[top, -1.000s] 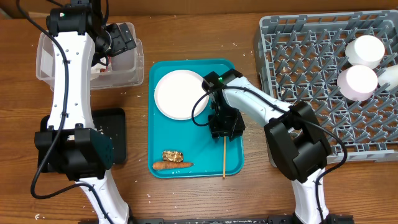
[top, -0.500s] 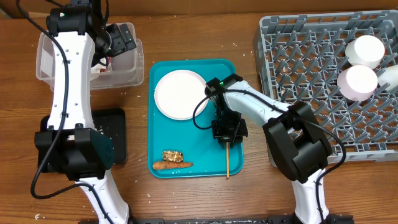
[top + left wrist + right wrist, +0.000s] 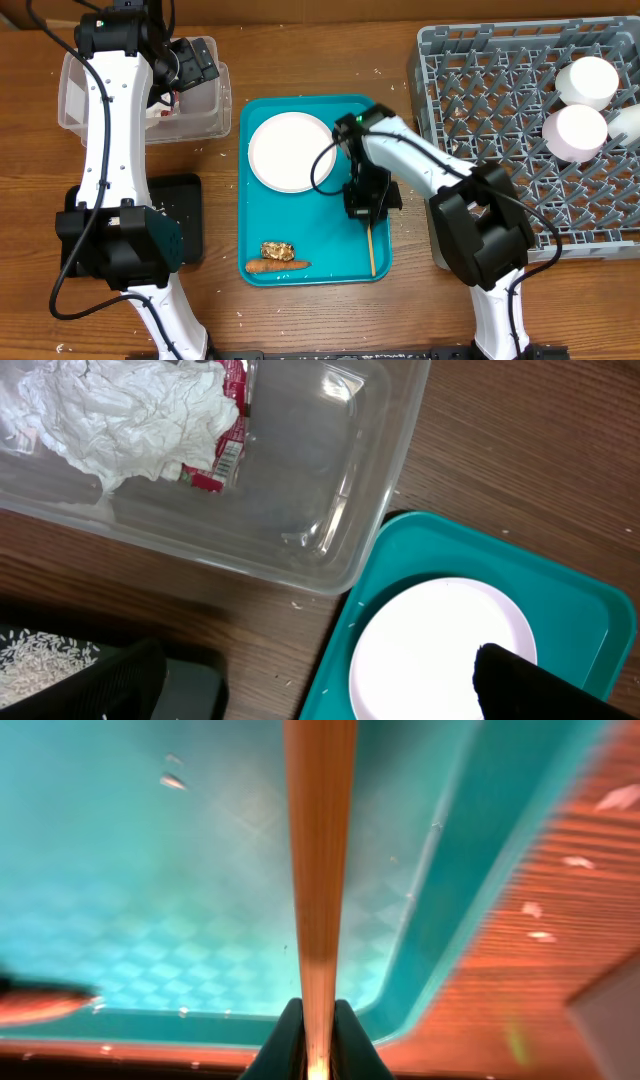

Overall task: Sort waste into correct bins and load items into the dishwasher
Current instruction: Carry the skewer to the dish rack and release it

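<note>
- Over teal tray (image 3: 300, 230): right claw (image 3: 367, 212) clenched on wooden stick (image 3: 371, 250), near its middle.
- Left claw (image 3: 195, 65) released, hovering above clear tub (image 3: 75, 100).
- Suggest lifting slowly; stick may pivot en route to dish rack (image 3: 480, 100).

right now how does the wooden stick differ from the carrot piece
The wooden stick is thin and pale; the carrot piece is thicker and orange. The stick runs front to back near the right side of the teal tray; the carrot lies crosswise near its front edge. The stick is pinched in the shut right gripper; the carrot lies free. Both are within that tray.
</note>
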`<control>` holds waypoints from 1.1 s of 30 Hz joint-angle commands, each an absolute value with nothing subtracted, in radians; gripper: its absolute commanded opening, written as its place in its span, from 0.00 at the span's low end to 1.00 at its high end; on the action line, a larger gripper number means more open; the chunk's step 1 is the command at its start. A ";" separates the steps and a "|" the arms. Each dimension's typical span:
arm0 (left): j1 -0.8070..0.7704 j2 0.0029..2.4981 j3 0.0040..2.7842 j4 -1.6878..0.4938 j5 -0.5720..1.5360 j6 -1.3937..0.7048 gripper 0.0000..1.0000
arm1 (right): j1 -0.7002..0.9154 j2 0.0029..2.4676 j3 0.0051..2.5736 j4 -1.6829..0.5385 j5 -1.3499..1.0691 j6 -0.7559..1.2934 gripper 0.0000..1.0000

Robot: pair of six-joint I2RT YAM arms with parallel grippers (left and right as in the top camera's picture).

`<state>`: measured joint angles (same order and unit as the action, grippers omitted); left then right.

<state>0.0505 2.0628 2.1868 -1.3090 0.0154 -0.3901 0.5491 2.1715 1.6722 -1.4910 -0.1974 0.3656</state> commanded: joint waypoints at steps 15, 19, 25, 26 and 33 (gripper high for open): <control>0.052 2.069 2.195 -1.296 0.015 -0.382 1.00 | 0.076 2.170 2.374 -1.478 0.032 0.010 0.04; 0.052 2.071 2.195 -1.297 0.015 -0.382 1.00 | 0.014 2.174 2.341 -1.357 -0.018 -0.064 0.04; 0.052 2.086 2.195 -1.296 0.016 -0.382 1.00 | -0.009 2.184 2.276 -1.252 -0.082 -0.084 0.04; 0.052 2.089 2.195 -1.297 0.017 -0.382 1.00 | -0.009 2.188 2.266 -1.241 -0.083 -0.083 0.04; 0.052 2.127 2.195 -1.298 0.027 -0.383 1.00 | 0.014 2.252 2.222 -1.208 -0.118 -0.077 0.30</control>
